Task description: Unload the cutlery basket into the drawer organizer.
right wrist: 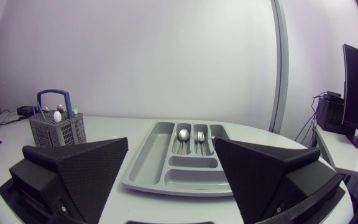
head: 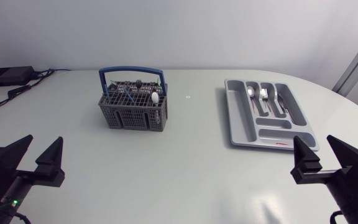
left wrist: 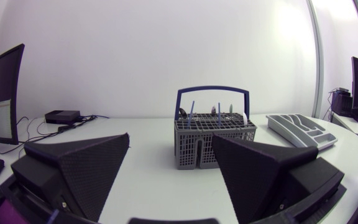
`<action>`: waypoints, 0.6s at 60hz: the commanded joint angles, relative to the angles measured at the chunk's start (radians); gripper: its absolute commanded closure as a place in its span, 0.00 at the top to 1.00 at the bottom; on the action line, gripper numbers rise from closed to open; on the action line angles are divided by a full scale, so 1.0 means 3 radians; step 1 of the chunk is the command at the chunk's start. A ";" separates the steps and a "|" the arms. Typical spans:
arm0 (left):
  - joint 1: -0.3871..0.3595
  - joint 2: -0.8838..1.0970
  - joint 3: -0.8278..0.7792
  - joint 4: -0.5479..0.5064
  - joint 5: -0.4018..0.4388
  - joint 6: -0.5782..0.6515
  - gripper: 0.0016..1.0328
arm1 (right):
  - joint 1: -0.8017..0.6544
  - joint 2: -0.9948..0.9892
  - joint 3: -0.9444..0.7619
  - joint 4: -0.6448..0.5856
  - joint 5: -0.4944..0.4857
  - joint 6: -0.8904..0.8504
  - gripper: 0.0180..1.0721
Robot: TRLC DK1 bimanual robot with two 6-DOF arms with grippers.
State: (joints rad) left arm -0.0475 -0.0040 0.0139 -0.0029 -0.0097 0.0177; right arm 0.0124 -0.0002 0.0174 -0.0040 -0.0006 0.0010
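The grey cutlery basket (head: 134,111) with a blue handle stands at the back left of the middle, with several pieces of cutlery upright in it, one with a white end (head: 155,98). The grey drawer organizer (head: 240,118) lies at the right, with a spoon (head: 251,93) and a fork (head: 264,94) in its long slots. My left gripper (head: 35,158) is open near the front left edge, well short of the basket (left wrist: 215,142). My right gripper (head: 328,160) is open at the front right, just short of the organizer (right wrist: 154,155), and nothing is between its fingers.
A black box (head: 8,76) with cables sits at the table's back left corner. A small white mark (head: 187,96) lies between basket and organizer. Bare white tabletop spans the middle and front.
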 commanded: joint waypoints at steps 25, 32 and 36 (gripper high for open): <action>-0.0031 -0.0022 -0.0036 -0.0031 -0.0029 -0.0105 0.96 | 0.0035 -0.0020 -0.0058 -0.0017 -0.0013 0.0099 0.96; -0.0005 -0.0038 -0.0041 0.0015 -0.0034 -0.0120 0.96 | 0.0081 -0.0020 -0.0058 -0.0017 -0.0013 0.0104 0.96; 0.0000 -0.0038 -0.0031 0.0071 -0.0034 -0.0218 0.96 | 0.0107 -0.0025 -0.0058 0.0018 -0.0013 0.0099 0.96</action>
State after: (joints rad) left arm -0.0483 -0.0040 0.0135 0.0010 -0.0097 -0.0017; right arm 0.0315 -0.0002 0.0174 -0.0036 -0.0006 0.0013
